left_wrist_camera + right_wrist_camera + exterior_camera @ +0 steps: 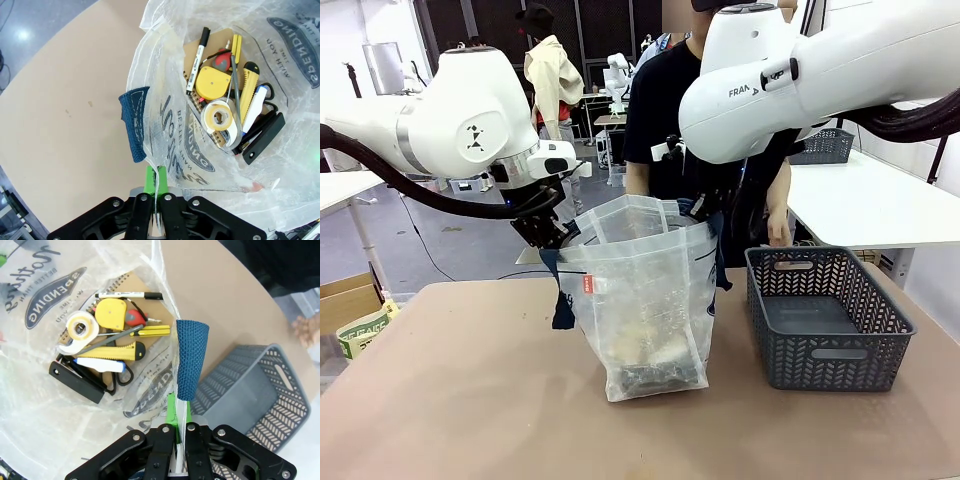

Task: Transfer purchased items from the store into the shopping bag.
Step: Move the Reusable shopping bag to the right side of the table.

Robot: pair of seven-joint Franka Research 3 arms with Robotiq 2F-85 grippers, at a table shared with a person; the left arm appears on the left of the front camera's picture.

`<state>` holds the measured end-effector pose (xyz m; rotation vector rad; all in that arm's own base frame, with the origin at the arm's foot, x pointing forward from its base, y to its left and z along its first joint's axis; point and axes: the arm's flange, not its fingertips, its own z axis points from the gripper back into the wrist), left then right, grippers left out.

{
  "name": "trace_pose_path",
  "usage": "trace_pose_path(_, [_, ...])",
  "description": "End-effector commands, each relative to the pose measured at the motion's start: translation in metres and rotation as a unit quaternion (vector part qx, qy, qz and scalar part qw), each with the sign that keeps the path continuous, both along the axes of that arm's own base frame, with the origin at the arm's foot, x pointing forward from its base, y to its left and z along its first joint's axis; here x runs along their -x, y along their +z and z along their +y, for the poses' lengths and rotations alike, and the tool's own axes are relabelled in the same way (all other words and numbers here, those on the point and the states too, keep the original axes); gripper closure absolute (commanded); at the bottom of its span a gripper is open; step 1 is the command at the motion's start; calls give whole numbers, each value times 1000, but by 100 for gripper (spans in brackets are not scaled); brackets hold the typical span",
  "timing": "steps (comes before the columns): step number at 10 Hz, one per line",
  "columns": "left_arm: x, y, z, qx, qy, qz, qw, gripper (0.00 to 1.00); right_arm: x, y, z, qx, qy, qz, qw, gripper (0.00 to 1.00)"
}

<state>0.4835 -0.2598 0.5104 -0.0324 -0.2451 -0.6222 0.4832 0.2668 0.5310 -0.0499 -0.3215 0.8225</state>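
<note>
The shopping bag (645, 300), clear plastic with navy handles, stands upright mid-table and is held open from both sides. My left gripper (556, 240) is shut on its left rim, the green pads (149, 179) pinching the plastic beside a navy handle (134, 122). My right gripper (704, 208) is shut on the right rim (179, 412) below the other handle (190, 357). At the bag's bottom lie several items: a tape roll (220, 117), a yellow tape measure (212, 82), a marker (197, 47), a yellow utility knife (247, 85), a black stapler (262, 132).
A dark grey mesh basket (825, 320), with nothing in it, sits just right of the bag (245, 390). A person in a black shirt (665, 110) stands at the far side, one hand (306, 330) near the basket. Bare tabletop (450, 400) spreads left and front.
</note>
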Motion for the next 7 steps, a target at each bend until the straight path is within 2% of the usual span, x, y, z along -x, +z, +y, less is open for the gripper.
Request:
trace_pose_path(1, [1,9,-12,39,-4,-12,999,100,5,0,11,0,-14,-5,1000,100])
trace_pose_path(7, [-10,18,-46,78,-31,-15,996,100,17,5,46,10,-161,28,986,100])
